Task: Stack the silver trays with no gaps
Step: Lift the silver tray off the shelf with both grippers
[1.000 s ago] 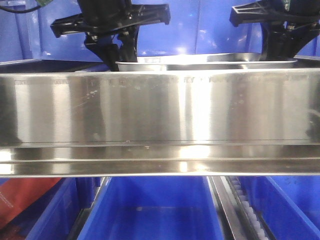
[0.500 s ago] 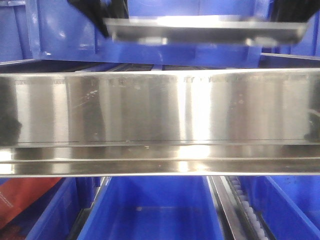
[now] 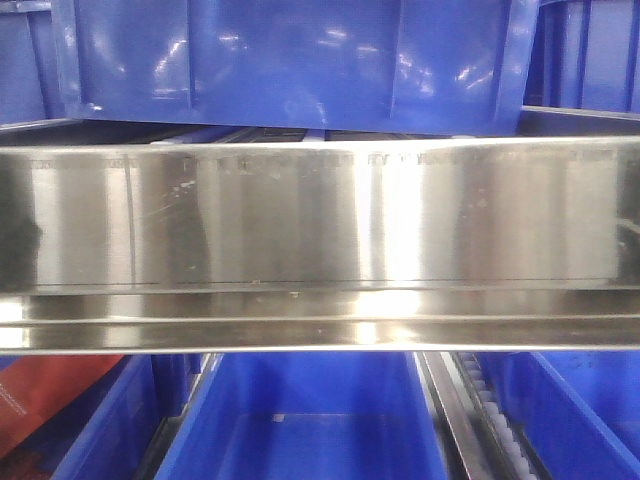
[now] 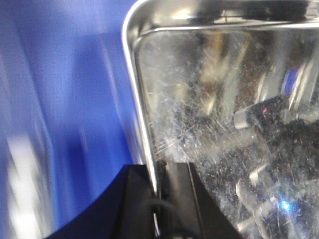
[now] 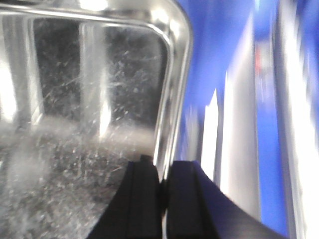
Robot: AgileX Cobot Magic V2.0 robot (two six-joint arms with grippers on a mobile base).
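The left gripper (image 4: 158,174) and right gripper (image 5: 160,174) each pinch the silver tray (image 4: 214,114) by the thin rim just ahead; stiff, probably light, slippery.

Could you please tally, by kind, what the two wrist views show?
Tray: 1, one corner in each view
Grippers: 2, left gripper and right gripper, each shut on its rim
Total: 3; blue surroundings too blurred to count
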